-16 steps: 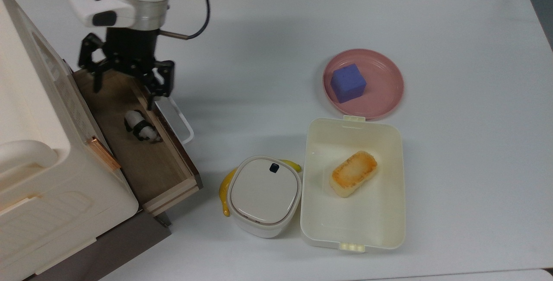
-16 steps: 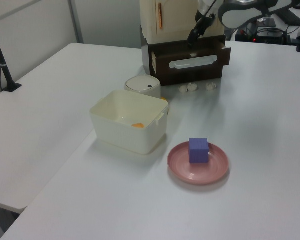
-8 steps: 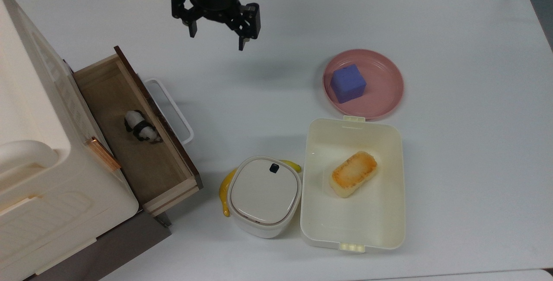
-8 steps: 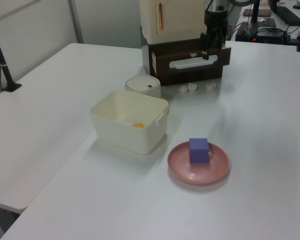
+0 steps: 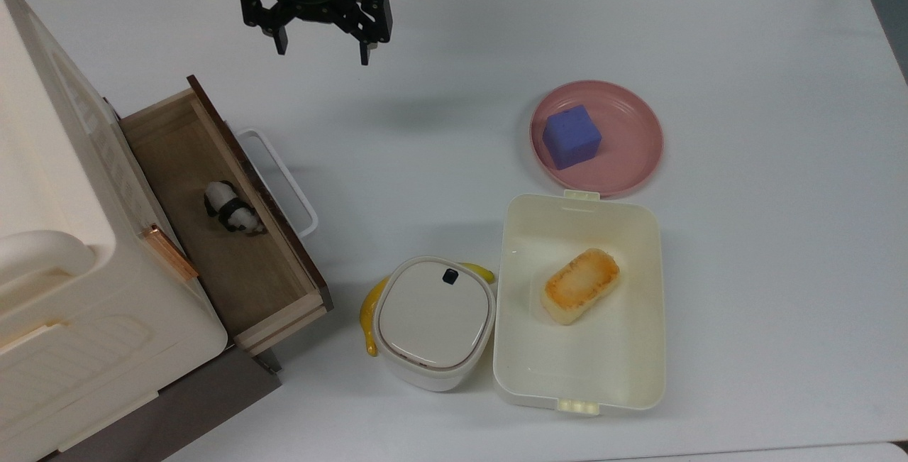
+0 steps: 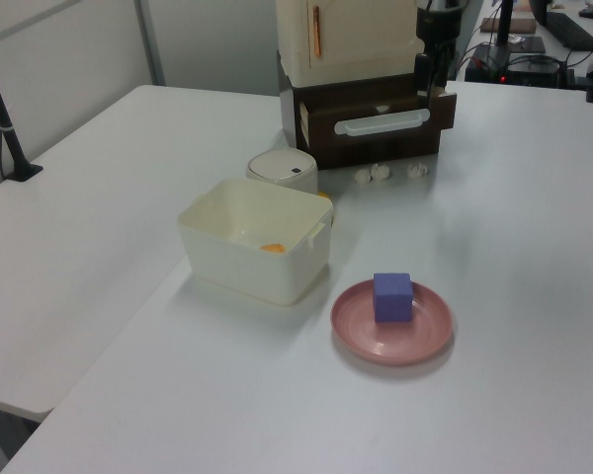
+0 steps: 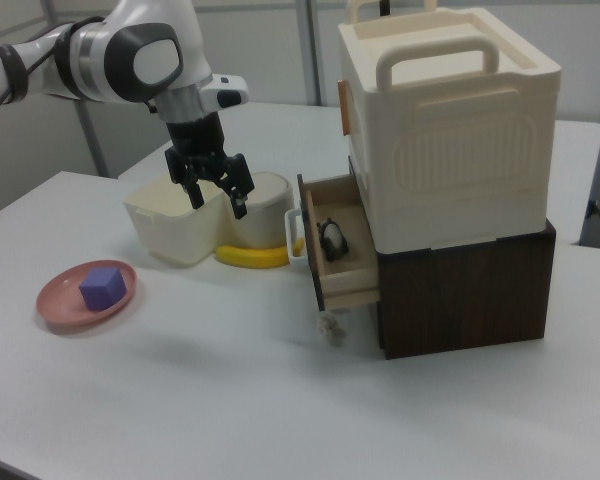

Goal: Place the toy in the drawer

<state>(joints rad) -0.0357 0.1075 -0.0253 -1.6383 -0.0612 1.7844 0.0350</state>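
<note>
1. My gripper (image 5: pixel 320 50) is no longer over the drawer (image 5: pixel 213 228); it now hangs above bare table (image 5: pixel 745 57).
2. In the top view it sits further left than half a second ago.

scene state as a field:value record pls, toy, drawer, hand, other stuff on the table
toy: panda toy lying on the drawer floor
drawer: drawer pulled open, white handle facing the table
hand: hand open, empty, in the air over bare table, apart from the drawer
plate: pink plate with purple cube on it
lunch box: open lunch box, toasted bread piece inside
banana: banana beside a lidded white container
</note>
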